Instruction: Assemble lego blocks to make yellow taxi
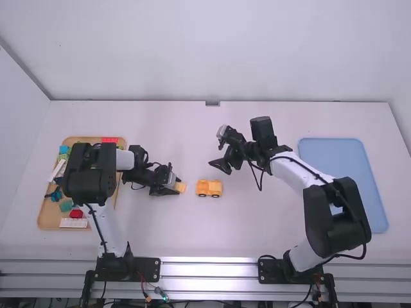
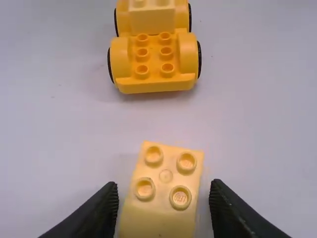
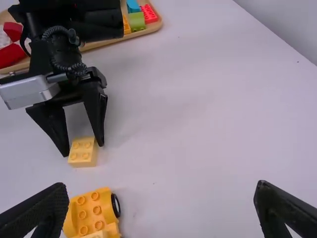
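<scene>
The clock face is laid on the high view, with 12 o'clock pointing away from the camera. A yellow car body (image 1: pixel 209 188) on black wheels is set near the middle of the worktop (image 1: pixel 154 237). Its 9 o'clock section is studded, and a paler yellow block (image 2: pixel 151 17) is mounted on its other section. Near it, at 9 o'clock, a loose yellow block (image 1: pixel 181 187) is seen with its four studs up. This block is flanked by the fingers of the left end effector (image 1: pixel 177 186), parted slightly wider than the block, with a narrow gap visible on each side; it is not gripped. At 12 o'clock from the car body, the right end effector (image 1: pixel 217 154) is held wide open and empty. A wooden tray (image 1: pixel 45 218) of assorted blocks is placed at the worktop's 9 o'clock, a blue tray (image 1: pixel 347 167) at 3 o'clock.
</scene>
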`<state>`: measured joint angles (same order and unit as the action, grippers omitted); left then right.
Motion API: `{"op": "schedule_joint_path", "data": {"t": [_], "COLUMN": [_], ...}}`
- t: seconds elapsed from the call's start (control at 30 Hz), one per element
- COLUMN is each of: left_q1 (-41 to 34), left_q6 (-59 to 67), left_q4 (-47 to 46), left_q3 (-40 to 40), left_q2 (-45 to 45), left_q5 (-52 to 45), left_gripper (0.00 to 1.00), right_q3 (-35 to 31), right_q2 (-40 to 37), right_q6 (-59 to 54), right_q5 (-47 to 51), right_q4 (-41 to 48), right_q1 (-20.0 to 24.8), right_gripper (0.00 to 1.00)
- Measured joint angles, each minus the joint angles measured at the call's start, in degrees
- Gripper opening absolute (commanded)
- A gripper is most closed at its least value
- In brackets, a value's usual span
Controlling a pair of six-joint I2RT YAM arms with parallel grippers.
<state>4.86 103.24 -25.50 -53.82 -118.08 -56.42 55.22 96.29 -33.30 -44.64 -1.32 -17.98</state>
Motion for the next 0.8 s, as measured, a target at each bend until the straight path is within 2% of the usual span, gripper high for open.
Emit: {"op": "schedule_joint_path", "data": {"t": [0.3, 0.53, 0.8], "left_q1": [-0.2, -0.2, -0.2], "left_q6": [-0.2, -0.2, 0.0], "left_q4": [3.9, -0.2, -10.6], "left_q3": [1.9, 1.0, -5.3], "left_q2": [0.0, 0.0, 0.0], "left_q5": [-0.6, -2.3, -6.9], "left_gripper": [0.35, 0.30, 0.07], "right_q3": [0.0, 0.0, -1.2], "right_q2": [0.0, 0.0, 0.0], "right_q6": [0.0, -0.2, -6.2], "right_q5": [0.0, 0.0, -0.1], "right_q4": [0.0, 0.7, 4.7], "right_q1": [0.0, 0.0, 2.0], "right_gripper": [0.99, 0.99, 0.99]}}
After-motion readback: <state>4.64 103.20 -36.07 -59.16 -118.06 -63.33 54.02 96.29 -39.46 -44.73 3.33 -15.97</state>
